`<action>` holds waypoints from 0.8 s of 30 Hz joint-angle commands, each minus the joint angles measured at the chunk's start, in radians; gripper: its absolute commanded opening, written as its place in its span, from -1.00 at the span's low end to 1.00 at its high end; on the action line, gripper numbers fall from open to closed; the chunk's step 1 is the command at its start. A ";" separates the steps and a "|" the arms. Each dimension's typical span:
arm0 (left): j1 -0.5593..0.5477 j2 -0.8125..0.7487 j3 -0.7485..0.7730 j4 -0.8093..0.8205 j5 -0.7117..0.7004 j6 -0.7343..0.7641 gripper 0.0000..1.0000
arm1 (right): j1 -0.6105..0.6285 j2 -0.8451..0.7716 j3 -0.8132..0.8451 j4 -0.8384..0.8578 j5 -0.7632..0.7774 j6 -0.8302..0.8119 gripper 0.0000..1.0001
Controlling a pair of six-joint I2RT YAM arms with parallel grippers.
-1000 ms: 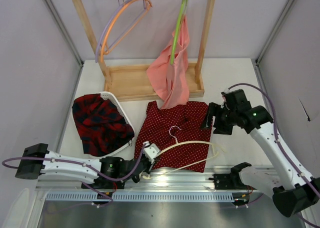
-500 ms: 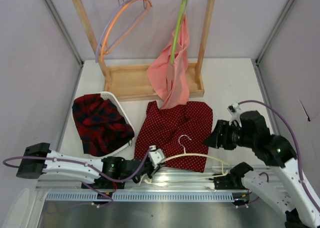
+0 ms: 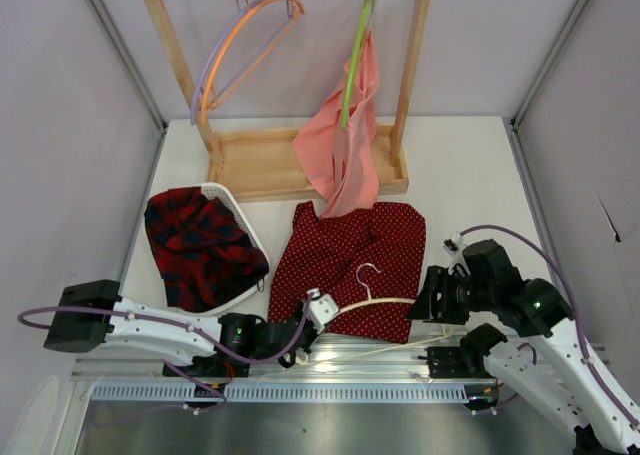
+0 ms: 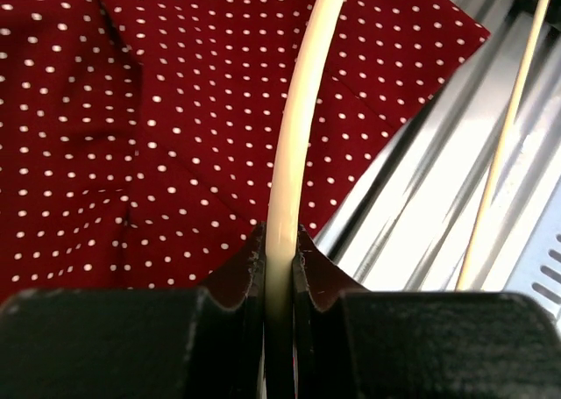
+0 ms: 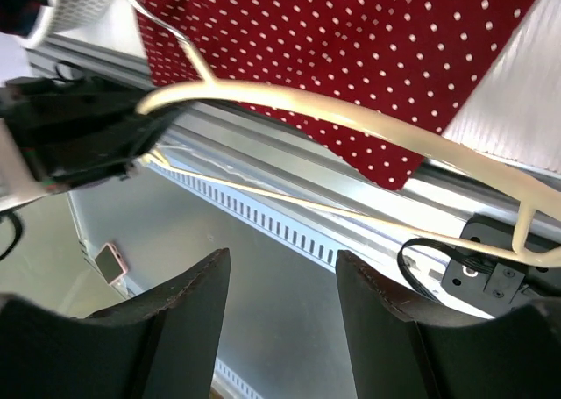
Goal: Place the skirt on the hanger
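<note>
The dark-red polka-dot skirt [image 3: 350, 250] lies flat on the table in front of the rack. The cream hanger [image 3: 375, 303] lies over the skirt's near hem, its silver hook [image 3: 366, 275] on the cloth. My left gripper [image 3: 318, 311] is shut on the hanger's left arm. In the left wrist view the jaws [image 4: 279, 241] pinch the cream arm [image 4: 298, 127] above the skirt [image 4: 131, 110]. My right gripper [image 3: 425, 300] is open and empty at the hanger's right end. In the right wrist view its fingers [image 5: 282, 267] spread below the hanger [image 5: 351, 110] and the skirt [image 5: 394, 31].
A white basket [image 3: 240, 210] with a red-black plaid garment stands at the left. A wooden rack [image 3: 270, 165] at the back holds orange and lilac hangers [image 3: 240, 45] and a salmon cloth [image 3: 345, 140] on a lime hanger. An aluminium rail [image 3: 380, 360] runs along the near edge.
My right arm has swung down from the skirt's far right corner to the hanger's right end. The hanger has shifted a little right and nearer with my left gripper.
</note>
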 commanded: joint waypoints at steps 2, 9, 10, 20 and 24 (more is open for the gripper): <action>-0.005 -0.007 0.057 0.032 -0.080 -0.042 -1.00 | 0.027 0.030 -0.056 0.073 -0.040 0.029 0.17; -0.005 -0.083 0.035 0.014 -0.071 -0.032 -1.00 | 0.171 0.134 -0.098 0.231 0.006 0.077 0.14; -0.005 -0.087 0.031 0.015 -0.060 -0.027 -1.00 | 0.204 0.148 -0.104 0.245 0.028 0.098 0.15; -0.049 -0.017 0.044 0.037 -0.009 -0.015 -1.00 | 0.570 0.283 -0.107 0.198 0.484 0.310 0.13; -0.092 0.037 0.057 0.040 -0.034 -0.029 -1.00 | 0.571 0.230 -0.139 0.163 0.590 0.371 0.08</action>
